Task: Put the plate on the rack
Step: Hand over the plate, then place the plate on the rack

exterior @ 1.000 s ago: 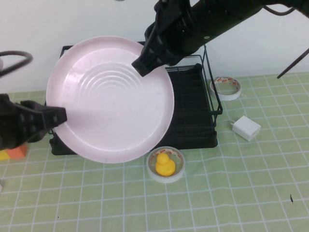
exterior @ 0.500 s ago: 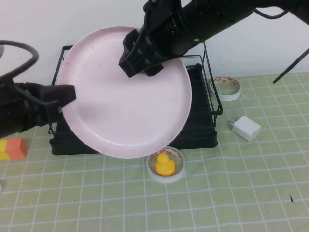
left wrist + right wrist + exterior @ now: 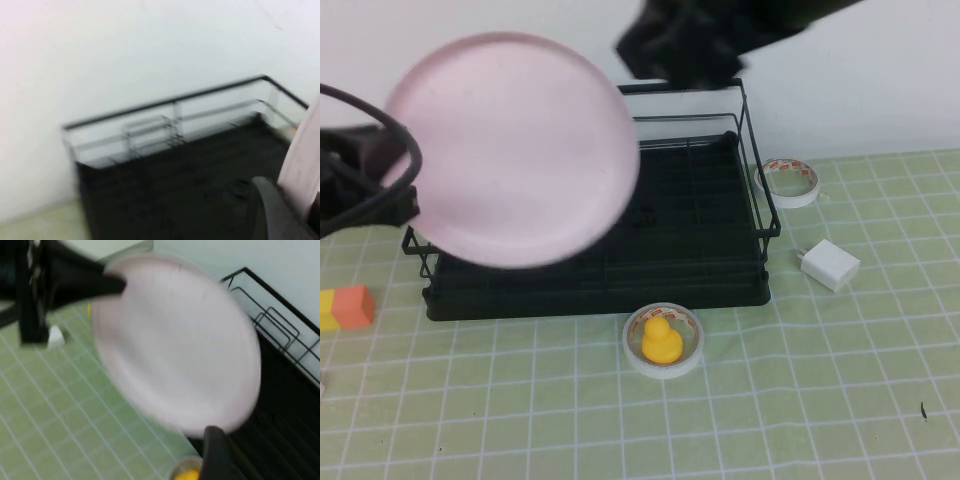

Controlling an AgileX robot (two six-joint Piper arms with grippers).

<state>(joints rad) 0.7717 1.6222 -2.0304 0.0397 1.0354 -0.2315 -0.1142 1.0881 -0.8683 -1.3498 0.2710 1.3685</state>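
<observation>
The pale pink plate (image 3: 515, 150) hangs tilted in the air over the left end of the black wire rack (image 3: 700, 230). My left gripper (image 3: 395, 185) is shut on the plate's left rim. In the left wrist view the plate's edge (image 3: 305, 155) sits against a finger (image 3: 272, 210), with the rack (image 3: 170, 107) beyond. My right gripper (image 3: 670, 50) is open and empty, high above the rack's back rail and clear of the plate. In the right wrist view, the plate (image 3: 180, 340) is held by the left gripper (image 3: 107, 282) above the rack (image 3: 280, 325).
A yellow duck inside a tape roll (image 3: 662, 342) sits just in front of the rack. A white tape ring (image 3: 788, 181) and a white charger block (image 3: 829, 265) lie right of the rack. An orange and yellow block (image 3: 350, 307) lies at the left.
The right gripper let go of the plate and pulled up and back. The left gripper lifted the plate up and to the left, tilting it.
</observation>
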